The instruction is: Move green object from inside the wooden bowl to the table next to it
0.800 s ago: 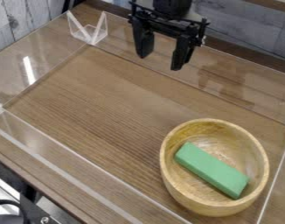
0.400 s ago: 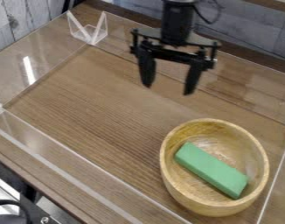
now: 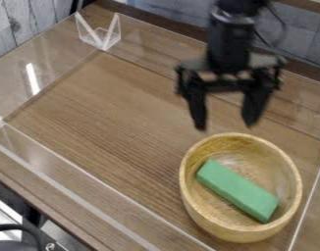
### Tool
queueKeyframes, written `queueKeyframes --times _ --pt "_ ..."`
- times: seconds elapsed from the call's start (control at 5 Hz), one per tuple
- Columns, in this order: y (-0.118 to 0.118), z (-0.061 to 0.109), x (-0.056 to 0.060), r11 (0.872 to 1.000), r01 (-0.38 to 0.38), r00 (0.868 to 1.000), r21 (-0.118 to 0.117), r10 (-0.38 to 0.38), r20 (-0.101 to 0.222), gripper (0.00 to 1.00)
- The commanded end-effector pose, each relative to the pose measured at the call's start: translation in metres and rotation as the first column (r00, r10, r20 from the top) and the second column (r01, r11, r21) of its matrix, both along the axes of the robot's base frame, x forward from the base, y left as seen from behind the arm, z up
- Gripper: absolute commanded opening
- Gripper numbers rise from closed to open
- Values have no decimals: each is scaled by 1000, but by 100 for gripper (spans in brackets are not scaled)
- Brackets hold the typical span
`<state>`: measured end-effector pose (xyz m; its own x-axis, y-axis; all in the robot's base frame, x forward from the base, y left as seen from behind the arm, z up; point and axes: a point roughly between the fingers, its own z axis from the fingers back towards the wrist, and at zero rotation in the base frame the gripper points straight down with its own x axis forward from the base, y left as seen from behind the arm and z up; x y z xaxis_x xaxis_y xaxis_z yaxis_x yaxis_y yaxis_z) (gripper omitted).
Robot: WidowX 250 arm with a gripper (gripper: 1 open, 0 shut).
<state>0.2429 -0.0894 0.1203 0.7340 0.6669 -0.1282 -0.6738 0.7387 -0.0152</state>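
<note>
One gripper [image 3: 229, 110], one green object [image 3: 238, 190], one wooden bowl [image 3: 201, 206], one table [image 3: 104, 113].

Seen from the single camera view, the black gripper hung with its two fingers [image 3: 197, 110] pointing down and spread wide apart, nothing between them. Below and just in front of the jaws sat the wooden bowl, its far rim lying close under the fingertips in the picture; whether the fingers were above the rim or behind it could not be told. Inside that bowl, nearer the camera than the jaws, the green object lay flat and slantwise on the bottom, untouched. To the left of the jaws stretched the bare wood-grain table, edged by clear walls [image 3: 38, 162]. One small clear stand [image 3: 97, 31] stood far off to the jaws' upper left, at the back corner.
</note>
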Motion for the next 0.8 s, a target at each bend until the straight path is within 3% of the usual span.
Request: queueKeyframes --times 0.0,0.2,0.4,0.6 --pt "-27 3 -6 984 -178 983 -24 179 51 100" --pt "-27 -16 -11 930 -364 930 -38 366 40 100" --pt "-20 -29 -14 866 -497 866 -47 499 42 100" --pt "-26 -32 -14 810 -584 808 -54 586 53 100"
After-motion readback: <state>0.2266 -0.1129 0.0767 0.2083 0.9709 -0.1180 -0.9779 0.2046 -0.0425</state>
